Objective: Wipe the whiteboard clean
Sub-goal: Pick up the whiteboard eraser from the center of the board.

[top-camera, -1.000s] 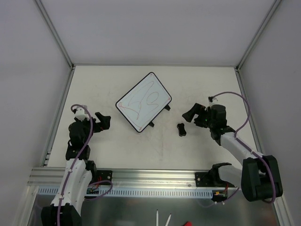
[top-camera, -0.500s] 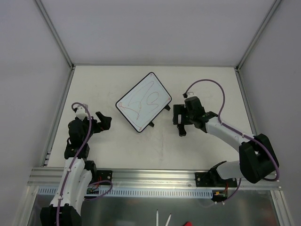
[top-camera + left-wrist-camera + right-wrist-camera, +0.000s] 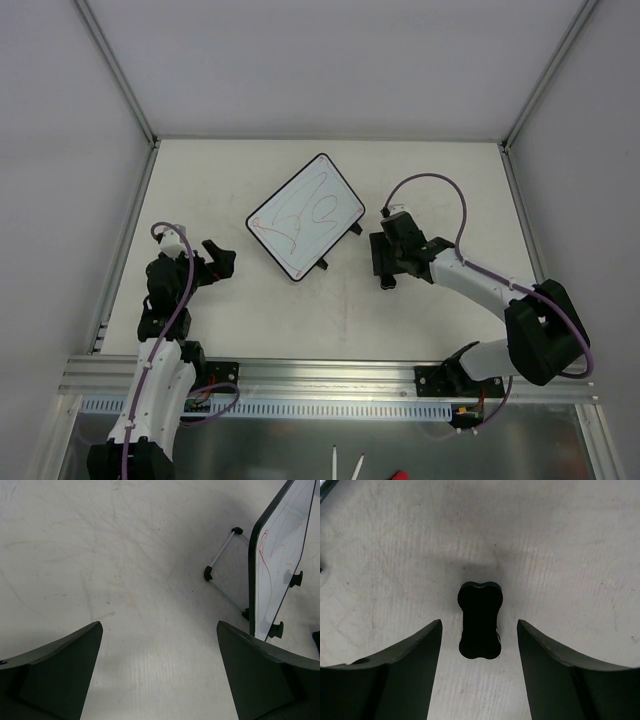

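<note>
The whiteboard [image 3: 305, 216] lies tilted on the table at the middle back, with red scribbles on it. It also shows at the right edge of the left wrist view [image 3: 280, 555]. The small black bone-shaped eraser [image 3: 480, 620] lies flat on the table to the right of the board, and part of it shows in the top view [image 3: 386, 283]. My right gripper [image 3: 479, 626] is open and hovers over the eraser, one finger on each side, not touching it; the top view [image 3: 383, 262] shows it too. My left gripper [image 3: 222, 260] is open and empty, left of the board.
A thin wire stand with black ends [image 3: 222, 555] sticks out from the board's left side. Grey walls with metal posts [image 3: 120, 75] enclose the table. A metal rail [image 3: 320, 375] runs along the near edge.
My right arm has swung left from the right side of the table and now sits over the eraser. My left gripper has barely moved.
</note>
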Robot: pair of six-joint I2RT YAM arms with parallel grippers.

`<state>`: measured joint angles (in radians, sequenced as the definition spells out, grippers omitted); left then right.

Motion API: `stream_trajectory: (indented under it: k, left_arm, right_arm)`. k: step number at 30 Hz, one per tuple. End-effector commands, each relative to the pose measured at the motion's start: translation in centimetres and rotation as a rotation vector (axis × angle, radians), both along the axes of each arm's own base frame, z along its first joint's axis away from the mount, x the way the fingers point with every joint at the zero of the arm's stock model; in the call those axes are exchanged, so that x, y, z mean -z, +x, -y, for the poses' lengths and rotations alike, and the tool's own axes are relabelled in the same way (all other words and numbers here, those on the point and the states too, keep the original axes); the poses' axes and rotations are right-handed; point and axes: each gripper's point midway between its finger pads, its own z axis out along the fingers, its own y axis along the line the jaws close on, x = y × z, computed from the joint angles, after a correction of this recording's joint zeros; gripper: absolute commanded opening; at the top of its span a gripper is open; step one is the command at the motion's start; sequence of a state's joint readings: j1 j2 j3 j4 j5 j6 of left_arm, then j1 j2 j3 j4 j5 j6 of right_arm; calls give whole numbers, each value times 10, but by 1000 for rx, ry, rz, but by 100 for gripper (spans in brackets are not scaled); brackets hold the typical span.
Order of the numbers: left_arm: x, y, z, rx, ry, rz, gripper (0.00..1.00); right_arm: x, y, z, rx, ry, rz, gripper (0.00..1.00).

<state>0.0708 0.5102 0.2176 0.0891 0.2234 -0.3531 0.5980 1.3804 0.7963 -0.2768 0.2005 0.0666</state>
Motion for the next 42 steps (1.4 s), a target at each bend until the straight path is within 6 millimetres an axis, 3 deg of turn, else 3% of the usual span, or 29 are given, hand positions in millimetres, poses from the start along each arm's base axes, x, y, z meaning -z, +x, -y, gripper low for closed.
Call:
stream_trajectory:
  k: [1, 12, 16, 21, 42]
  left_arm:
    - [-1, 3, 0, -11, -9, -8, 99]
    - [-1, 2, -2, -21, -7, 0, 99]
    - [0, 2, -1, -20, -9, -4, 99]
    - [1, 2, -2, -25, -8, -5, 99]
    - [2, 3, -1, -21, -11, -12, 99]
  right_arm:
    - [11, -4, 4, -13, -46, -31, 63]
    - [30, -8, 3, -22, -72, -88, 62]
    - [33, -8, 3, -17, -73, -97, 50]
    - [37, -8, 1, -21, -80, -108, 49]
    - [26, -3, -2, -40, -136, -49, 45]
